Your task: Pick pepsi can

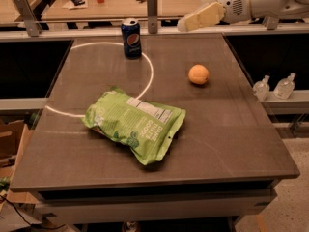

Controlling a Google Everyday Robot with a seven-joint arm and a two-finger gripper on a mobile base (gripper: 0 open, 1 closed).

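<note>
Three things share the table [231, 129]: a pepsi can [131, 37] standing upright at the far edge on a white arc [148, 69], an orange [198, 74] to its right, and a green chip bag [135, 128] lying flat nearer the front. The gripper [186, 24] hangs above the far edge, well right of the can and pointing toward it, probably for a side-on approach. Whether it is apart or together I cannot tell.

Pepsi can [131, 38]: dark blue, silver top, round red-white-blue logo facing the camera. Stands upright near the far edge of the table [217, 129], left of centre. Base appears to sit on the white arc [149, 71]; not certain. Gripper [183, 25] hangs above the far edge, to the right of the can, apart from it.
</note>
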